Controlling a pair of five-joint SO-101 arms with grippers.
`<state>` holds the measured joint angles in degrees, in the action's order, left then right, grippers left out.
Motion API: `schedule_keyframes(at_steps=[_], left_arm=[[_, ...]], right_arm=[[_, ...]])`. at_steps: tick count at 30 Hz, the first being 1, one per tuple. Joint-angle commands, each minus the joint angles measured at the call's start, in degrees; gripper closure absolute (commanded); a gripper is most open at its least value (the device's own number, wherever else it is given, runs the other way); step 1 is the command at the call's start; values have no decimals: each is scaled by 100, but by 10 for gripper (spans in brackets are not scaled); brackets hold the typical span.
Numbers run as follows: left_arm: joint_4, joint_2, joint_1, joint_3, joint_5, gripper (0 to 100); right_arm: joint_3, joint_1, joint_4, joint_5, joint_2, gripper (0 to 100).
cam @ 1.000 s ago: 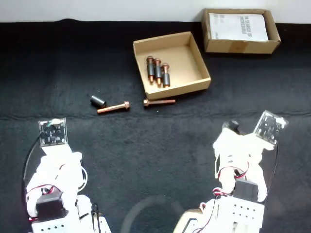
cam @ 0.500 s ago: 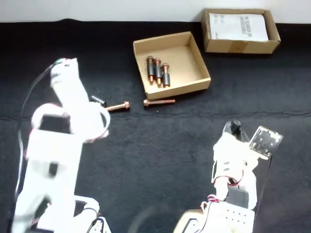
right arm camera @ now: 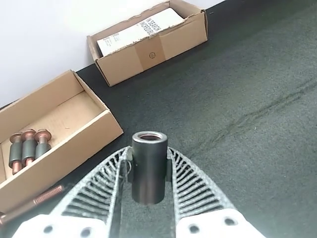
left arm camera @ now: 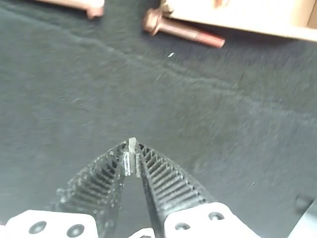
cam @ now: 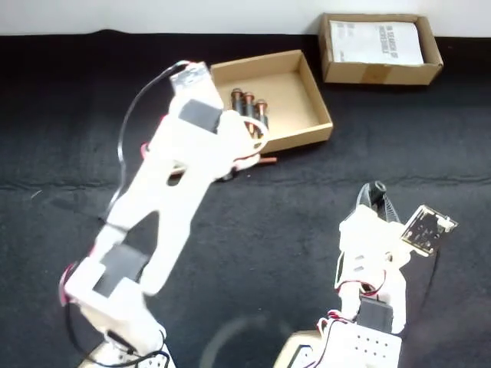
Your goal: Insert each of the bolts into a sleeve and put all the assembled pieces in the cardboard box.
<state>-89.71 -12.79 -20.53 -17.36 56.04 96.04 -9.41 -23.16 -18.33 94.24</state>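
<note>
A sleeve (right arm camera: 149, 171) is gripped upright in the right claw (right arm camera: 148, 154), bore exposed for loading; the left claw (left arm camera: 131, 148) is held shut, empty, near the bolt (left arm camera: 182, 30) beside the cardboard box (cam: 295, 96).

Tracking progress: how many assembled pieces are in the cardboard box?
3 assembled pieces lie side by side in the cardboard box; its near wall could hide another.

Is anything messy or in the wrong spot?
Nothing is broken or spilled. One bare bolt lies on the table beside the cardboard box, and a second bolt lies farther along, both without sleeves. The three finished pieces sit neatly side by side inside the box.
</note>
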Motion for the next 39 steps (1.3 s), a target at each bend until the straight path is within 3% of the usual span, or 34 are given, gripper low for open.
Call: schedule_keyframes(at_steps=[1,17,30,37,39], left_arm=[[-18,-866,-127,-1068,176,987],[18,-4875,-66,-5068,413,987],[0,-5077,347,-5648,413,985],[26,-5086,321,-5780,404,768],[26,-5103,321,-5771,404,766]], right_arm=[[769,-66,4,-70,119,992],[769,-31,-101,-229,110,992],[769,365,-611,-202,154,992],[769,365,-620,-193,154,992],[769,365,-620,-193,154,992]])
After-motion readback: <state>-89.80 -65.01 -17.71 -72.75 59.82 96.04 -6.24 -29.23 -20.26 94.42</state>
